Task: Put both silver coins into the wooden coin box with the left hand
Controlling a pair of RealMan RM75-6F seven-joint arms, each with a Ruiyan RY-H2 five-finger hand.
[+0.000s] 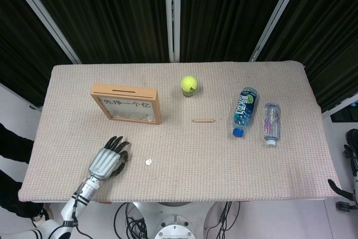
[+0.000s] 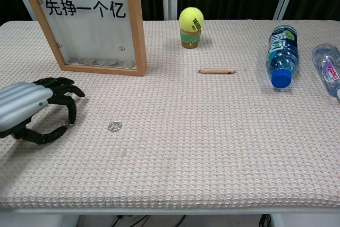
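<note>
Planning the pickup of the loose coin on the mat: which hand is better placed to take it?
The left. The left hand rests on the mat close beside the silver coin, with the wooden coin box just behind. The right hand sits off the table's right edge, beyond the bottles.
</note>
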